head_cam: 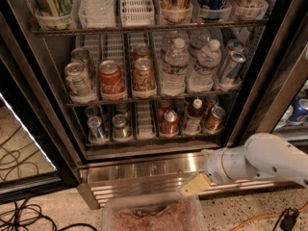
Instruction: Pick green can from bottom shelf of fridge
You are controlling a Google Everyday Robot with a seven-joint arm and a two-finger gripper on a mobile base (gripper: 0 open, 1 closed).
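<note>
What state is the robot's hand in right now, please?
Hand: open and empty; it hangs low before the steel base grille, below the bottom shelf, away from the green can.

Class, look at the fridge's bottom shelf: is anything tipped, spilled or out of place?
Nothing stands out: the green can stands upright in its lane, nothing spilled. The end effector hangs low before the grille.

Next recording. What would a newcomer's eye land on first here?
The open fridge fills the view, with a red Coca-Cola can and water bottles bright on the middle tier. At lower right the claw of the white arm hangs before the steel base grille, just below the bottom shelf, where the green can stands second from the left.
</note>
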